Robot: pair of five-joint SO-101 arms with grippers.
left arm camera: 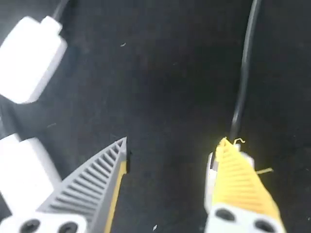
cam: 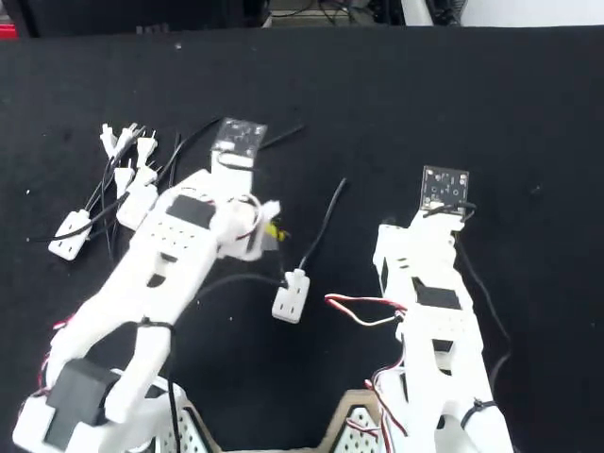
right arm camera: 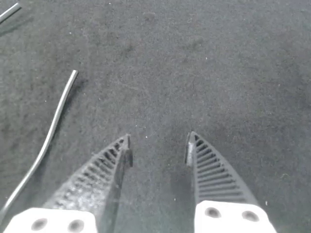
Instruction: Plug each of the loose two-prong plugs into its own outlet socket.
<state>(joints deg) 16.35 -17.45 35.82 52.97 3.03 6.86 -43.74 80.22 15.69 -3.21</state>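
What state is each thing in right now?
Left gripper: open, empty.
Right gripper: open, empty.
Loose plugs: unplugged, bunched together.
Centre socket: lying free, no plug in it.
Far-left socket: lying free, no plug in it.

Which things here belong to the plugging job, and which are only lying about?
For the job: loose plugs; outlet sockets; black cables; left gripper and right gripper, both open.
Just lying about: red and white wires by the right arm; clutter beyond the table's far edge.
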